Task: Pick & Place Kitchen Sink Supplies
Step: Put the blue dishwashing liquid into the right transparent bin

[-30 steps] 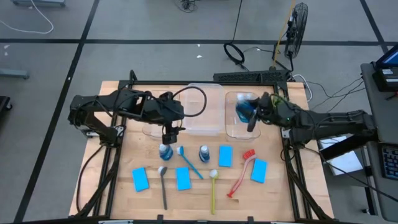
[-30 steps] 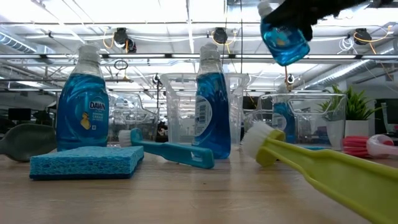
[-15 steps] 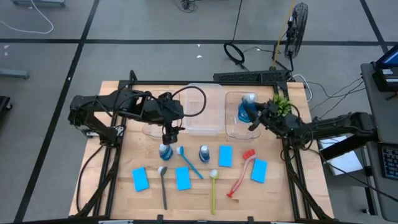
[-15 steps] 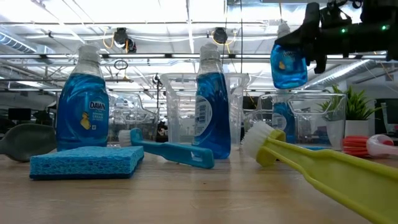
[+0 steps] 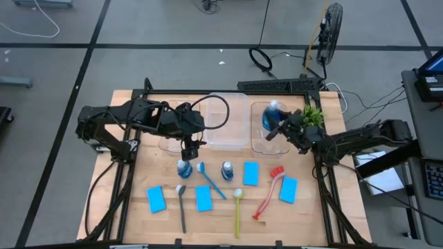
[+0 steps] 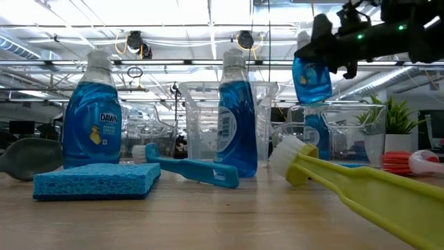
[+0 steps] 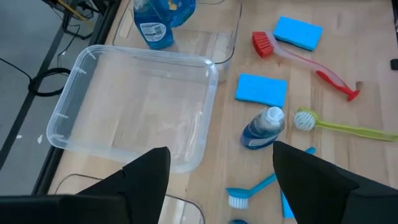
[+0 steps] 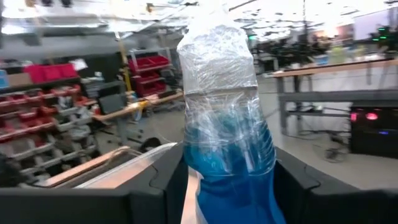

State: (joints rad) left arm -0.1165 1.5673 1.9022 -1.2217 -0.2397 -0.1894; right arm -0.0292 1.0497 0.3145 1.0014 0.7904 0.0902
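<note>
A glossy blue bottle (image 6: pixel 311 78) is held clamped in the right end effector (image 5: pixel 282 128) above the right-hand clear tub (image 5: pixel 259 142), while the left end effector (image 5: pixel 188 150) is spread open over another bottle (image 5: pixel 184 168) on the wooden bench (image 5: pixel 311 214).

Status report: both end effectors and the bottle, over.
Right end effector shut on blue bottle, above right tub. Left end effector open over table bottle. Nothing blocking.

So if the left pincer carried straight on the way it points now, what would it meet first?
Probably the empty clear plastic rectangular tub: the open left pincer looks straight onto its floor, with nothing between. The small blue bottle with a pale cap stands off to the side. Depth is uncertain.
</note>
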